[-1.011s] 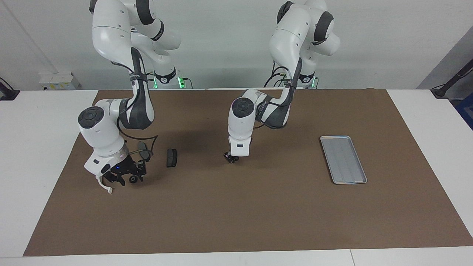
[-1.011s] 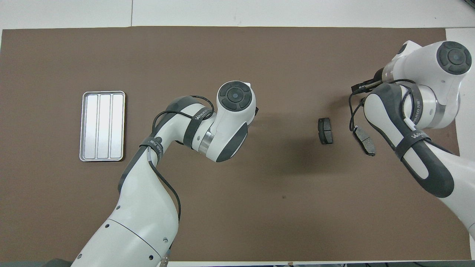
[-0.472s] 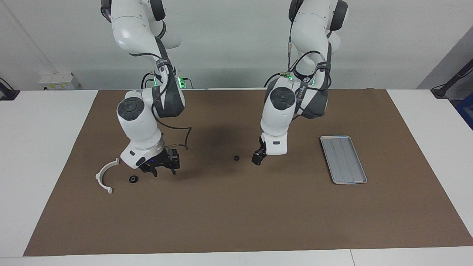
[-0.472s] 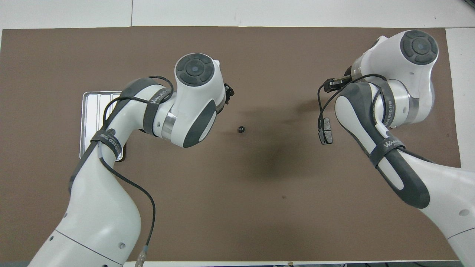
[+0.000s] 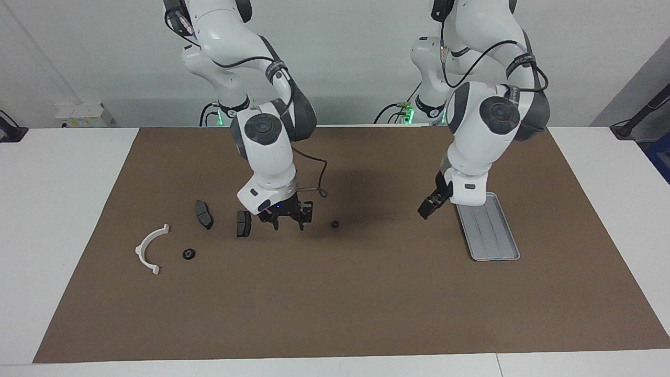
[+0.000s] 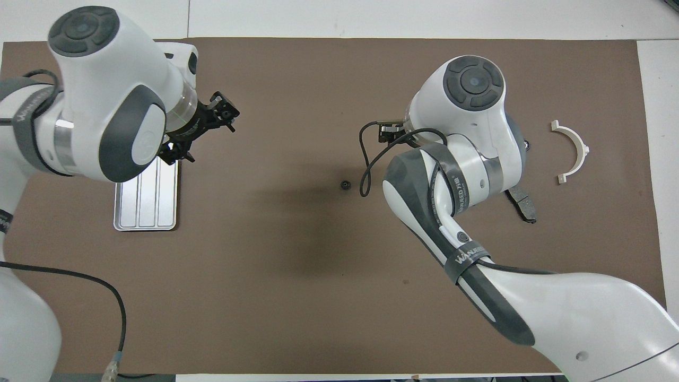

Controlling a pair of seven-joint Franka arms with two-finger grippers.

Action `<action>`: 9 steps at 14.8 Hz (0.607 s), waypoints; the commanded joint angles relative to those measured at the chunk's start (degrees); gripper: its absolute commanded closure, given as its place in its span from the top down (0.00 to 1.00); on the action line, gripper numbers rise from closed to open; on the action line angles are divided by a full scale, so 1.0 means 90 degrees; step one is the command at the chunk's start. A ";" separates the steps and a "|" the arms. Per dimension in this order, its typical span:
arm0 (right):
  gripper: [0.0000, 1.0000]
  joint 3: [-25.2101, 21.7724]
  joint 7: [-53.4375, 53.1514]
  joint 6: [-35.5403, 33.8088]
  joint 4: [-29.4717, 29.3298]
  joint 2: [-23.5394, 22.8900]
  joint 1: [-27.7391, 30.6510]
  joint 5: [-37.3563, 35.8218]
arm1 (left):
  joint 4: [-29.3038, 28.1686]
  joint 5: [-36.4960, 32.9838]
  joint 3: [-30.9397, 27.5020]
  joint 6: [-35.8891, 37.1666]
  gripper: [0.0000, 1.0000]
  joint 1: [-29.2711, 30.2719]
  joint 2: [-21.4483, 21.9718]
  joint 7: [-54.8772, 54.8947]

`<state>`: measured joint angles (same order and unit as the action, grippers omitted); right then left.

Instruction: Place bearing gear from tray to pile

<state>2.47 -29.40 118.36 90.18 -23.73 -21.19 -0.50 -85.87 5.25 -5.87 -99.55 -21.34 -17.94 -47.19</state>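
Starting from the robots' end of the brown mat (image 5: 366, 293), the left gripper (image 5: 426, 209) is seen raised in the air, just beside the edge of the tray (image 5: 492, 235) that faces the right arm's end. From overhead its jaws are spread wide and nothing is held between them. Part of the tray is covered there by the left arm's wrist; what is visible of it is bare.

The right gripper (image 5: 288, 222) is held well above the mat, between one brake pad (image 5: 243, 223) and the bearing gear (image 5: 334, 224). Its jaws are partly open, and from overhead it is hidden under its own arm.

The bearing gear is lying on the mat near the middle, well apart from the tray and short of the pile. It is touched by neither gripper.

A second brake pad (image 5: 203, 214) is set beside the first, toward the right arm's end. Farther from the robots, a second small black round part (image 5: 189, 254), possibly another gear, lies just beside the white half-ring bracket (image 5: 151, 248), which is nearest the right arm's end.
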 commanded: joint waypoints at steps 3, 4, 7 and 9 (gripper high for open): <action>0.70 0.0008 -0.0659 -0.0095 -0.0196 -0.0137 -0.0730 -0.0013 | -0.0225 -0.0037 0.0066 0.0796 1.00 0.0749 0.0596 0.1354; 0.70 0.0008 -0.0669 -0.0066 -0.0186 -0.0205 -0.0848 0.0017 | -0.0225 -0.0037 0.0066 0.0894 1.00 0.0856 0.0674 0.1569; 0.70 0.0018 -0.0640 0.0051 -0.0138 -0.0361 -0.1132 0.0007 | -0.0225 -0.0037 0.0066 0.1070 1.00 0.1072 0.0811 0.2019; 0.70 0.0018 -0.0601 0.0168 -0.0089 -0.0507 -0.1220 0.0007 | -0.0225 -0.0037 0.0057 0.1168 1.00 0.1130 0.0947 0.2244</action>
<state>2.62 -34.75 118.41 89.73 -26.61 -32.04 -0.46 -85.96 5.25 -5.89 -90.09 -11.88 -11.89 -29.27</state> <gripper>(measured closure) 0.300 0.000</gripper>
